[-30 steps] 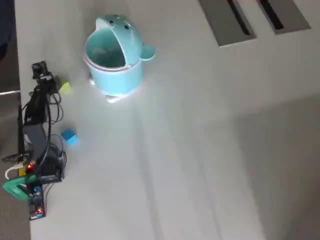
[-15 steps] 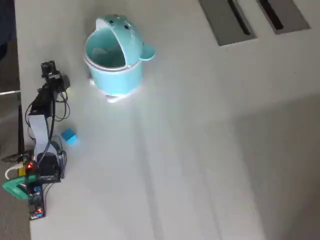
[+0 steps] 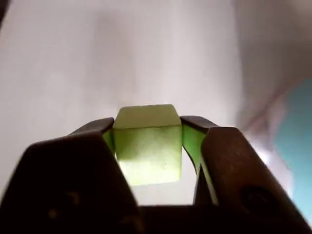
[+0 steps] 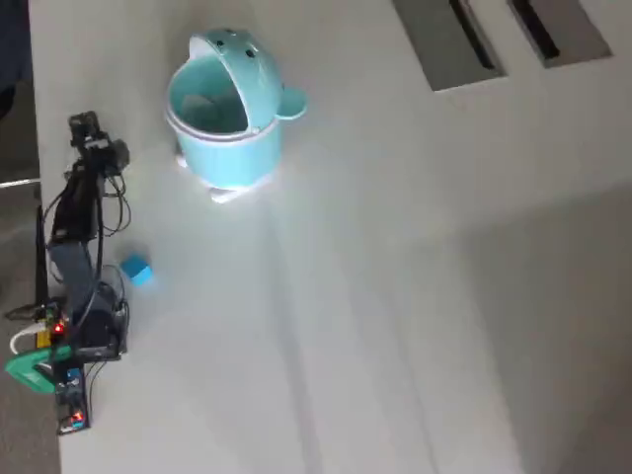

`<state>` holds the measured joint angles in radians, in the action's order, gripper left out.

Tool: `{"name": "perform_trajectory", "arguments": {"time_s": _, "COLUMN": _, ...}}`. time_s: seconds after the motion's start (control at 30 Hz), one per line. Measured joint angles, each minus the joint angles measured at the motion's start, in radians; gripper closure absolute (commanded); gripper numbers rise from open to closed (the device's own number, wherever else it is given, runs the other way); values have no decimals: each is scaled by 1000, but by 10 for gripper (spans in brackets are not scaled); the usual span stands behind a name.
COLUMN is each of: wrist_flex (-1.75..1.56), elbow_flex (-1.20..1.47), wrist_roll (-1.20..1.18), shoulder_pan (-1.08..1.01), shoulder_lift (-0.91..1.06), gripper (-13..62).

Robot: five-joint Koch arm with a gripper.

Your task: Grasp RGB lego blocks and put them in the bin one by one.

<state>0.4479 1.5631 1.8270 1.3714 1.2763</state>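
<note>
In the wrist view a pale green lego block [image 3: 147, 146] sits squeezed between the two dark jaws of my gripper [image 3: 146, 127], held above the white table. The overhead view shows the gripper [image 4: 101, 148] at the table's left side, left of the bin [image 4: 222, 114], with the green block hidden under it. The bin is a light-teal whale tub with its lid flipped up; its teal wall shows at the right edge of the wrist view [image 3: 300, 146]. A bright blue lego block [image 4: 136, 270] lies on the table beside the arm, below the gripper in the overhead view.
The arm's base with wires, a red light and a green clamp [image 4: 35, 370] stands at the table's left edge. Two dark slots [image 4: 459, 39] run across the far right corner of the white table [image 4: 395, 296].
The green block lay on the table beside the gripper a second ago. The gripper swung over it and now holds it; the block no longer shows on the table from above.
</note>
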Motion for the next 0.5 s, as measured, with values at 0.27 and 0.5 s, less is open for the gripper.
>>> {"name": "perform_trajectory", "arguments": {"time_s": 0.27, "wrist_flex": 121, "elbow_flex": 49, "wrist_roll": -26, "shoulder_pan": 31, "shoulder_lift": 241, "gripper": 346}}
{"name": "perform_trajectory", "arguments": {"time_s": 0.5, "wrist_flex": 275, "elbow_flex": -310, "wrist_roll": -28, "shoulder_pan": -48, "shoulder_lift": 279, "gripper": 368}}
